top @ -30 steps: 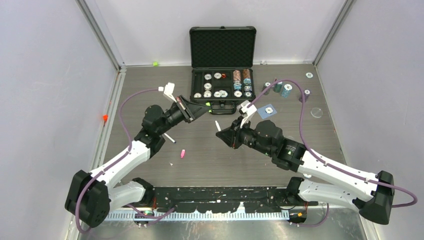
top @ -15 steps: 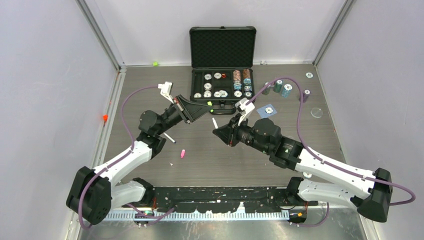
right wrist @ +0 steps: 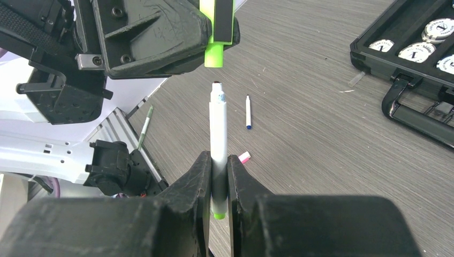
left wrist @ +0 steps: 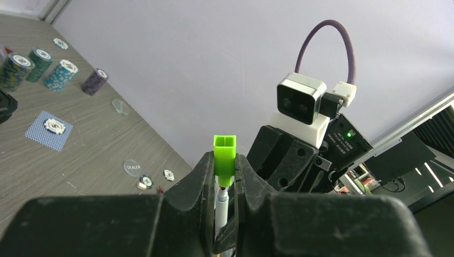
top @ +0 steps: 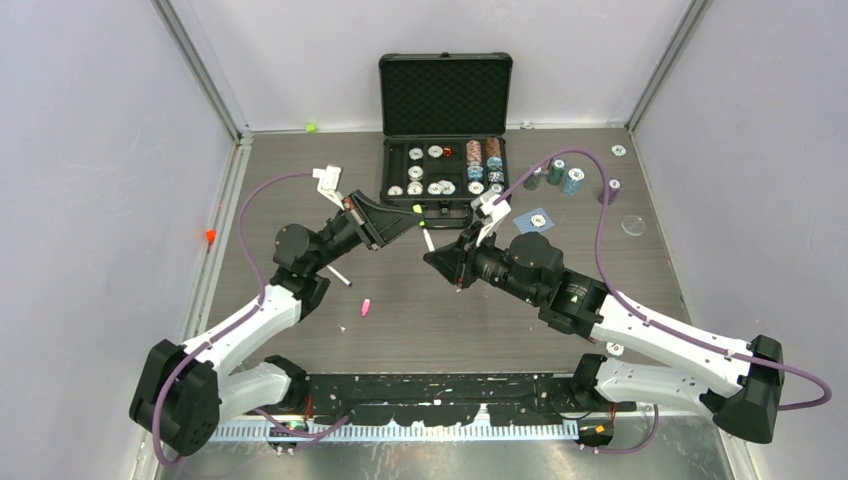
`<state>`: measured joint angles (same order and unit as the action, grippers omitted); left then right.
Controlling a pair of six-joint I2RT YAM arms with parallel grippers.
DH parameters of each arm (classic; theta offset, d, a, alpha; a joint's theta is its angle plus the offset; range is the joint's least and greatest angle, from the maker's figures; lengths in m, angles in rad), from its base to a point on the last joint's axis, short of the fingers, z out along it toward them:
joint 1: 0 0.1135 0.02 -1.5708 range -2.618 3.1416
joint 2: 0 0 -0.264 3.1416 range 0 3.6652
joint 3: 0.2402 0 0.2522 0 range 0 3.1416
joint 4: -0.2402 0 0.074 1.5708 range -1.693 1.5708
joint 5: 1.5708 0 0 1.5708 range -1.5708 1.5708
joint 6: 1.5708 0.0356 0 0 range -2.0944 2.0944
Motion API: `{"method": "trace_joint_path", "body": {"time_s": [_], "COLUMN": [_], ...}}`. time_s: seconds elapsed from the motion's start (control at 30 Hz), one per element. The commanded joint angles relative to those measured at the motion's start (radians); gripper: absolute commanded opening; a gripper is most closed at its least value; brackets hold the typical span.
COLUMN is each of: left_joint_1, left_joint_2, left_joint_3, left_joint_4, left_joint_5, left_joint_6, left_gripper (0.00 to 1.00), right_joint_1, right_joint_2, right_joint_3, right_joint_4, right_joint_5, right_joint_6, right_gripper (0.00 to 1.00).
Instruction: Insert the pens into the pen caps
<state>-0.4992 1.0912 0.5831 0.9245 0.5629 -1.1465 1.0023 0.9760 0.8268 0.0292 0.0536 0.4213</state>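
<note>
Your right gripper (right wrist: 218, 167) clamps the pen (right wrist: 218, 126), tip just short of the cap (right wrist: 213, 53) pinched by the left gripper (left wrist: 225, 172), axes nearly aligned.

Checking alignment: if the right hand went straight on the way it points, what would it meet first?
Probably the green cap in the left hand: the right hand's white pen points at it.
</note>
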Motion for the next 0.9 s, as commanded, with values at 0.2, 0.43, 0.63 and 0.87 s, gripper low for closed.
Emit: {"method": "trace_joint_path", "body": {"time_s": [0.2,0.43,0.63,0.87], "left_joint_1": [0.002,0.003,0.002,0.001], "left_joint_2": [-0.008,0.006,0.019,0.028], "left_joint_3": [-0.005,-0.002,-0.006,-0.006], "left_joint_4": [0.034,0.035,0.036,0.039], "left_joint_5": [0.026,0.035,0.039,0.041], "left_joint_6": [0.020,0.020,0.021,0.024], "left_gripper": [0.00,0.00,0.00,0.00], "right_joint_1": [0.006,0.007,0.008,0.008], "right_joint_2": [0.000,0.007,0.011,0.013], "right_joint_3": [0.041,0.044,0.052,0.049], "right_joint_4": [0.041,0.041,0.036,0.035], "right_joint_5": [0.025,0.026,0.026,0.031], "right_joint_6": [0.006,0.008,0.008,0.008], "right_gripper": [0.00,0.00,0.00,0.00]}}
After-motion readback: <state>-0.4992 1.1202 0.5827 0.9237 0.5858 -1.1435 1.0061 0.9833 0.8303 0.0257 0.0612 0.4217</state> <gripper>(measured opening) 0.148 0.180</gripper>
